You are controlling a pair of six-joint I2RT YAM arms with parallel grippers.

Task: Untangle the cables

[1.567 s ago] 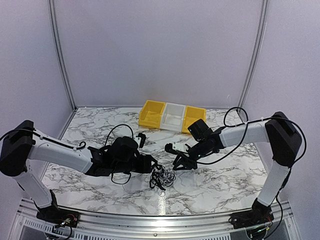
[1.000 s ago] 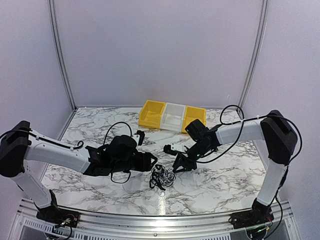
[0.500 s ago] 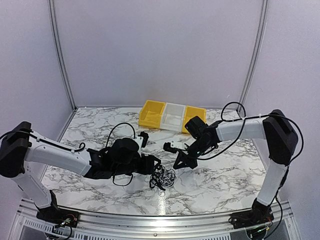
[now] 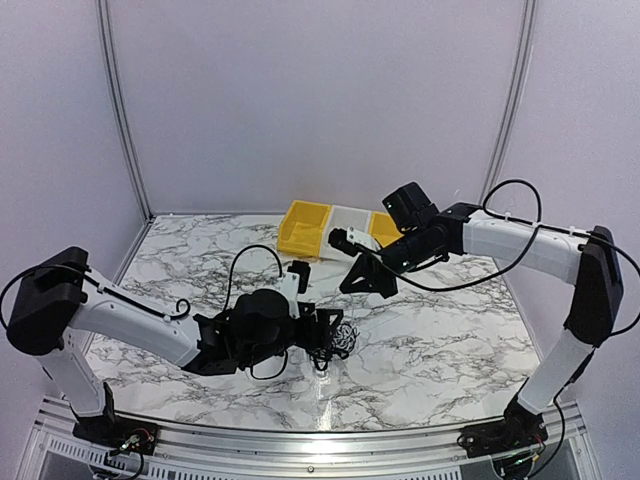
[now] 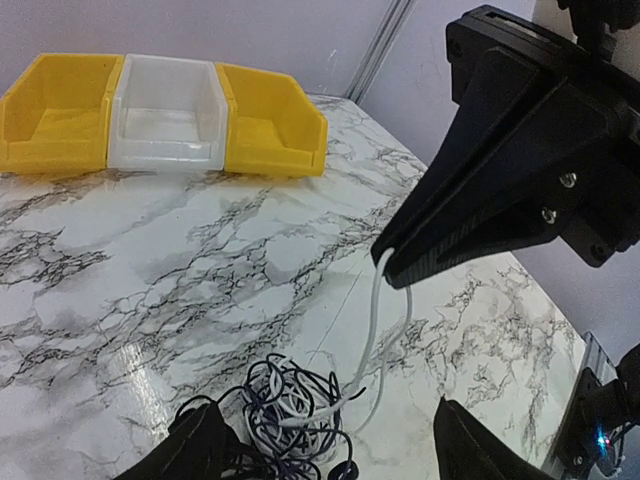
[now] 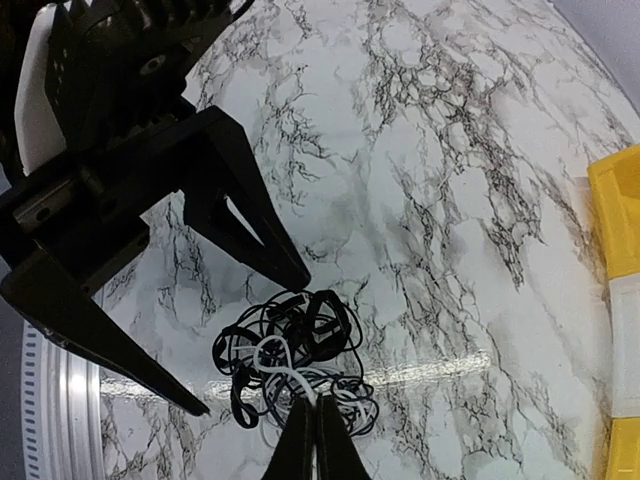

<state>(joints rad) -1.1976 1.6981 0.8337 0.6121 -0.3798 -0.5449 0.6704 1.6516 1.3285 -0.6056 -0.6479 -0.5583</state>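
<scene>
The cables (image 4: 343, 340) lie in a fist-sized knot on the marble table, mostly black strands with one whitish cable (image 5: 372, 330). My left gripper (image 4: 326, 338) is low at the knot's left side, open wide, its fingers (image 5: 200, 450) straddling the knot (image 5: 290, 410). My right gripper (image 4: 347, 287) hangs above the table, shut on the whitish cable, which hangs slack from its tip (image 5: 395, 268) down into the knot. In the right wrist view the shut gripper (image 6: 315, 405) pinches that white strand above the knot (image 6: 295, 360), with the left gripper (image 6: 248, 345) spread round it.
Three bins stand in a row at the back: yellow bin (image 4: 303, 228), white bin (image 4: 347, 232), and a second yellow bin (image 4: 383, 228) partly behind the right arm. The right arm's own black cable (image 4: 500, 200) loops above it.
The right gripper shut on the whitish cable at the knot and lifted up and back toward the bins. The left gripper slid right to the knot and opened wider.
</scene>
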